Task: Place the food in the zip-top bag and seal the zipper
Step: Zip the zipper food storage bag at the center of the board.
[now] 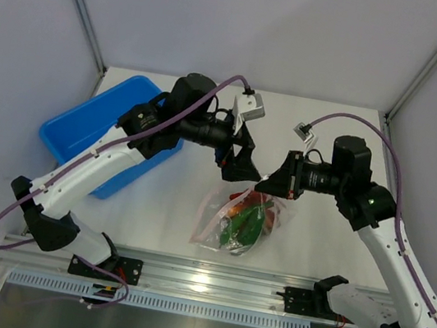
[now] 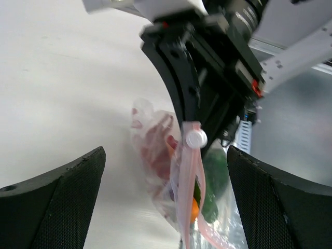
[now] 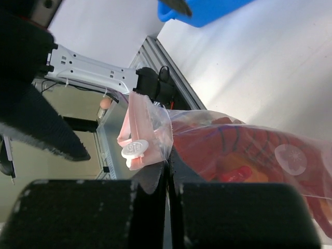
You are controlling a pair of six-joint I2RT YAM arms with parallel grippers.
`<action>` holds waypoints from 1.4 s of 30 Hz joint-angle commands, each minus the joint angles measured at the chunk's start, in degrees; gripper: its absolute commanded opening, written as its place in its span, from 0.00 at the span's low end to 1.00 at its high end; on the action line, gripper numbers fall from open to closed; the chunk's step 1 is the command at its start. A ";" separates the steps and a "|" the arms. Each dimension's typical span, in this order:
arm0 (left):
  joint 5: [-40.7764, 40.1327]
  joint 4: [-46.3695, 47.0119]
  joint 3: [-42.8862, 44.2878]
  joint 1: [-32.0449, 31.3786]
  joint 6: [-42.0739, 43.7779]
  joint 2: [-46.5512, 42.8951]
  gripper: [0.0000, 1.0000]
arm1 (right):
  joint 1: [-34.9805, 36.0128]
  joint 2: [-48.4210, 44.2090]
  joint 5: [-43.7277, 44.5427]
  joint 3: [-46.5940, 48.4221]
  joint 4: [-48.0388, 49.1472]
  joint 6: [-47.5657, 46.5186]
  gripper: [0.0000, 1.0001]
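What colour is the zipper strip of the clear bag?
Pink. The zipper shows best in the left wrist view, with a white slider on it.

Clear, crinkly zip-top bag [image 1: 210, 225] with faint pink dots, well to the right of the blue bin [image 1: 84, 122] and a little further forward; mouth end raised, belly slumped. Food [image 1: 246, 225] shows through it: red chillies uppermost, green vegetables and an orange piece lower. The zipper [image 2: 188, 176] is a pink strip, twisted and hanging, with a round white slider [image 2: 196, 139] at its top; whether it is sealed is unclear.
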 commanded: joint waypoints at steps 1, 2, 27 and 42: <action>-12.69 -0.54 4.22 -2.60 -1.54 1.72 1.00 | 1.92 0.36 5.29 4.45 -1.40 2.63 0.00; -13.68 -0.36 4.40 -4.17 -1.36 1.72 0.99 | 2.10 0.36 6.00 4.45 -1.40 3.07 0.00; -37.07 4.12 -0.26 -12.28 7.78 -0.04 0.61 | 2.63 -0.52 8.56 5.33 -2.89 3.60 0.00; -16.78 5.26 -0.95 -10.96 7.43 -1.17 0.78 | 2.72 -0.78 5.92 4.72 -3.42 1.84 0.00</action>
